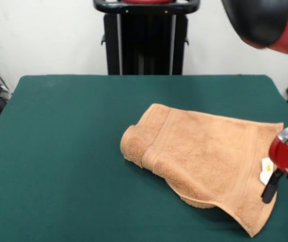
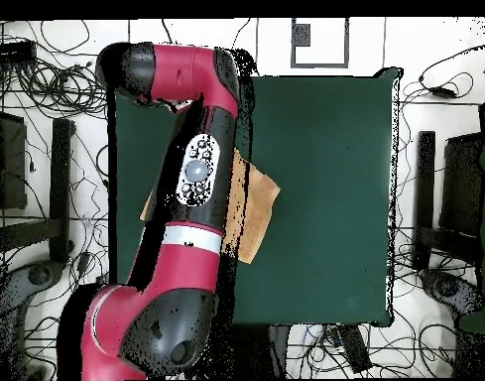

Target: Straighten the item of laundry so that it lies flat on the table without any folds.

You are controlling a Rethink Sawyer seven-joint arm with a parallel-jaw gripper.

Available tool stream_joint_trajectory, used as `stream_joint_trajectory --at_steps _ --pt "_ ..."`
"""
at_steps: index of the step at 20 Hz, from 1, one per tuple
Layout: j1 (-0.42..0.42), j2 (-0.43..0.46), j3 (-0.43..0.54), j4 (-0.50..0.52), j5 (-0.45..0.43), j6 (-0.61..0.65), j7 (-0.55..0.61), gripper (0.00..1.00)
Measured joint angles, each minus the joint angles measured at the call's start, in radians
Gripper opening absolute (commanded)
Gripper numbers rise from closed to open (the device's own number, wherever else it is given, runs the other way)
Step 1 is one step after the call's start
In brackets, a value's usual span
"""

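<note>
The orange-tan towel (image 1: 204, 156) lies on the right half of the green table (image 1: 58, 151). Its left end is rolled under into a thick fold, and its near right corner hangs out in a point. A small white label (image 1: 266, 171) sits at its right edge. My gripper (image 1: 284, 206) is low at the towel's right edge, beside the label, and its two black fingers stand apart. One finger (image 1: 270, 191) is over the towel's edge. In the overhead view my arm (image 2: 201, 189) covers most of the towel (image 2: 258, 203), and the gripper is hidden.
The robot's black pedestal (image 1: 146, 38) stands at the table's far side. A bulky red and black arm joint (image 1: 265, 20) hangs over the far right corner. Cables and chairs (image 2: 444, 198) surround the table (image 2: 325, 198) on the floor.
</note>
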State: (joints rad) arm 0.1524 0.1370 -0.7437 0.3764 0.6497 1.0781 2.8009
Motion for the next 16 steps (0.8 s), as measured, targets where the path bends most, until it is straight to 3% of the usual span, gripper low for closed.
stream_joint_trajectory --at_steps 7,11,16 --pt "-0.023 -0.138 0.064 0.122 -0.034 0.0 -0.011 1.0" --pt "-0.047 -0.281 0.125 0.268 -0.077 0.0 -0.069 1.0" --pt "-0.101 -0.395 0.171 0.374 -0.121 -0.005 -0.141 1.0"
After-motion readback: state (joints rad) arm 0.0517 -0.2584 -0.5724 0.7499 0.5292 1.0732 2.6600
